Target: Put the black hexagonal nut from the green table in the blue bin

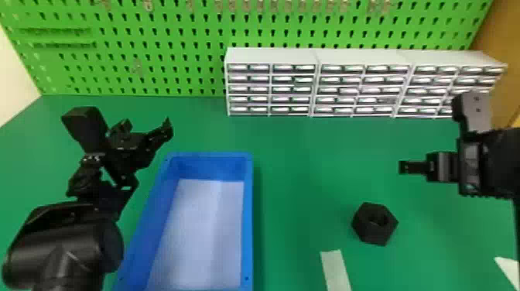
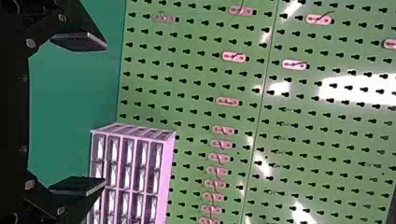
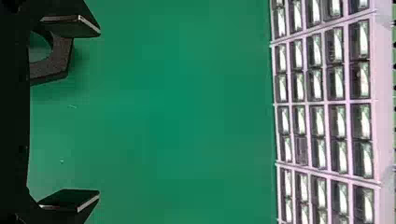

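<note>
The black hexagonal nut (image 1: 374,224) lies flat on the green table (image 1: 301,174), right of the blue bin (image 1: 248,216), whose pale floor holds nothing. My right gripper (image 1: 402,167) hangs above the table, beyond the nut and to its right. In the right wrist view the right gripper (image 3: 99,114) is wide open, with part of the nut (image 3: 63,60) visible beyond one finger. Left of the bin's far end, my left gripper (image 1: 149,124) is held up over the table; in the left wrist view the left gripper (image 2: 106,114) stands open with nothing between its fingers.
White drawer cabinets (image 1: 271,56) line the table's back right, in front of a green pegboard (image 1: 154,50). A pale strip (image 1: 336,271) lies on the table between bin and nut, near the front. Another white piece (image 1: 508,267) is at the right edge.
</note>
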### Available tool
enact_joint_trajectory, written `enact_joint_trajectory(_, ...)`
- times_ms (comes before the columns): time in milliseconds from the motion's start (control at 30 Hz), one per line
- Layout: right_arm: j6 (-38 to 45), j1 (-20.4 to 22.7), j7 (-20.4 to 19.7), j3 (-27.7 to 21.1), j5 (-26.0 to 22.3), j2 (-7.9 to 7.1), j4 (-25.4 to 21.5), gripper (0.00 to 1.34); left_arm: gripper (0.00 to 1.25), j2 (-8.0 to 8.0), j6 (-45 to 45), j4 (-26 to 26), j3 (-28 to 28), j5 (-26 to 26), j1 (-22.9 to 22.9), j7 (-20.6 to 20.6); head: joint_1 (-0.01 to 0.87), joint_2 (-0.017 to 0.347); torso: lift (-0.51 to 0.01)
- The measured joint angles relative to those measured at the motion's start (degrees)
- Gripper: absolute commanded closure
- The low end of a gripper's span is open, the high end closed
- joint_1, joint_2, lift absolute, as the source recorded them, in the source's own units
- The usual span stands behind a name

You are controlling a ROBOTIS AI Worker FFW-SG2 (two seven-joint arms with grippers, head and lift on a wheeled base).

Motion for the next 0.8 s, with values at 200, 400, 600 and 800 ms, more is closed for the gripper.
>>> enact_joint_trajectory(200, 0.0, -0.6, 0.0, 0.3, -1.4, -0.17, 2.9, 0.09, 0.24, 0.00, 0.0, 0.0, 0.0, 0.0, 0.0, 0.0, 0.686, 0.051, -0.097)
enact_joint_trajectory(400, 0.0, -1.0, 0.0, 0.5, -2.3, -0.17, 5.9, 0.09, 0.24, 0.00, 0.0, 0.0, 0.0, 0.1, 0.0, 0.0, 0.686, 0.051, -0.097)
enact_joint_trajectory(600, 0.0, -1.2, 0.0, 0.9, -3.2, -0.12, 8.4, 0.09, 0.24, 0.00, -0.1, 0.0, 0.0, 0.1, 0.1, 0.0, 0.686, 0.051, -0.097)
enact_joint_trajectory(800, 0.0, -1.4, 0.0, 1.6, -3.7, 0.00, 10.3, 0.09, 0.24, 0.00, -0.1, 0.0, 0.1, 0.1, 0.1, 0.0, 0.686, 0.051, -0.097)
